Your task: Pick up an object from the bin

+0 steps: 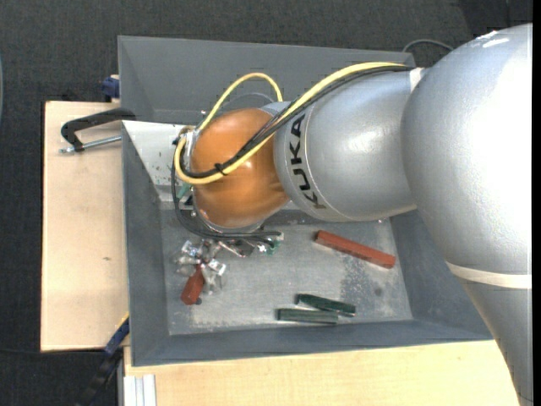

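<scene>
My gripper (243, 242) shows as dark metal parts just under the orange cover, low over the left half of the bin floor. Right below and to its left are its silver fingers (196, 259) with a red-brown piece (193, 289) between them, sticking out toward the front. A red-brown flat stick (355, 249) lies to the gripper's right, apart from it. The piece between the fingers shows as held.
Two dark green sticks (317, 309) lie side by side near the bin's front wall, right of centre. The arm and its orange cover with yellow cable hide the back and middle of the bin. A white sheet leans in the back left corner.
</scene>
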Robot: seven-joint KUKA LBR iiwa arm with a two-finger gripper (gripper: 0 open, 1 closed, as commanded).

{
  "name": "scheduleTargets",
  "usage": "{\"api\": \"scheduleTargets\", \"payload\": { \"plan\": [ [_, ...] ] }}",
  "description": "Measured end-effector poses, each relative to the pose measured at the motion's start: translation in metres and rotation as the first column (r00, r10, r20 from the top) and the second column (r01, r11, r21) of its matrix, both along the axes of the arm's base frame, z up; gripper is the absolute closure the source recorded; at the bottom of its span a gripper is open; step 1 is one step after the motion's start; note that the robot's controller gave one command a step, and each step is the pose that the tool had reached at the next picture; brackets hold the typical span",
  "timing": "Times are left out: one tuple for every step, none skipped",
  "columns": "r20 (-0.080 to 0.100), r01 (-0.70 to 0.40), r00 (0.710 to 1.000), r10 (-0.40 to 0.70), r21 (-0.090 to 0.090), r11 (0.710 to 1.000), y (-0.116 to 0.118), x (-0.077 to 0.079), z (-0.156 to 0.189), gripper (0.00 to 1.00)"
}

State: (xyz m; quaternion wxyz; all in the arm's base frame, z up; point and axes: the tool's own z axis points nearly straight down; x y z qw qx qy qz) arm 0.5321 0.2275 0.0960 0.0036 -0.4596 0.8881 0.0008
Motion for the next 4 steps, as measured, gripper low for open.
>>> {"api": "scheduleTargets", "payload": {
  "plan": [
    [-0.006,0.0,1.0,0.0,-0.003,1.0,0.0,-0.002,0.011,1.0],
    [-0.007,0.0,1.0,0.0,-0.003,1.0,0.0,-0.002,0.033,1.0],
    [-0.003,0.0,1.0,0.0,-0.001,1.0,0.0,-0.001,0.054,1.0],
    [0.0,0.0,1.0,0.0,0.0,1.0,0.0,0.0,0.07,1.0]
  ]
}}
